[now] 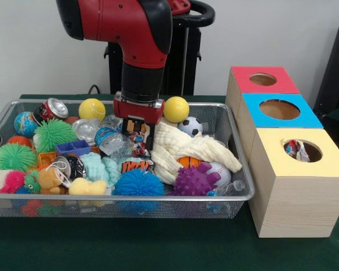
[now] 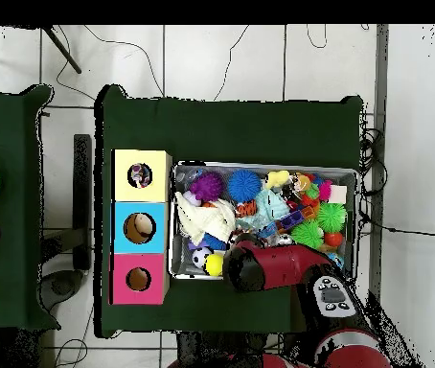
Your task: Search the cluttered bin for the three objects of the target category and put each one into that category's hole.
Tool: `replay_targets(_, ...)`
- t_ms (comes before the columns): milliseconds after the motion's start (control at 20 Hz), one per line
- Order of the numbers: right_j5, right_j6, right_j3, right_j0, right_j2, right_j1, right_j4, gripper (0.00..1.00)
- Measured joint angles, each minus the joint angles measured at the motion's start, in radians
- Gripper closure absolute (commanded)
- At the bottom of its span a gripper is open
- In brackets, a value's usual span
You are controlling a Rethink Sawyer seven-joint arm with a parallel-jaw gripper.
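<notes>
Front view: red and black robot arm reaching down into wire mesh bin (image 1: 237,195) heaped with toys, balls, cans.
Gripper (image 1: 138,135): lowered among clutter beside cream cloth (image 1: 186,148); open.
Boxes: wooden, tops pink (image 1: 264,79), blue (image 1: 279,109), yellow (image 1: 302,151).
Progress: yellow hole showing one small item (image 1: 294,149) inside; likely more targets left in bin.
</notes>
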Motion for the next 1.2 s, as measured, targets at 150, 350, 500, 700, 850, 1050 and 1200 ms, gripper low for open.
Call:
replay_targets(150,0.0,0.0,0.0,0.016,-0.02,0.001,0.0,0.0)
replay_targets(350,-0.002,0.0,0.0,0.029,-0.035,0.001,-0.008,0.0)
replay_targets(500,-0.017,0.0,0.0,0.031,-0.039,0.001,-0.019,0.0)
replay_targets(700,-0.055,0.0,0.0,0.032,-0.045,0.006,-0.04,0.0)
replay_targets(850,-0.098,0.0,0.0,0.042,-0.059,0.015,-0.059,0.0)
replay_targets(1050,-0.164,0.0,0.0,0.056,-0.081,0.03,-0.082,0.0)
replay_targets(1200,-0.198,0.0,0.0,0.056,-0.085,0.037,-0.09,0.0)
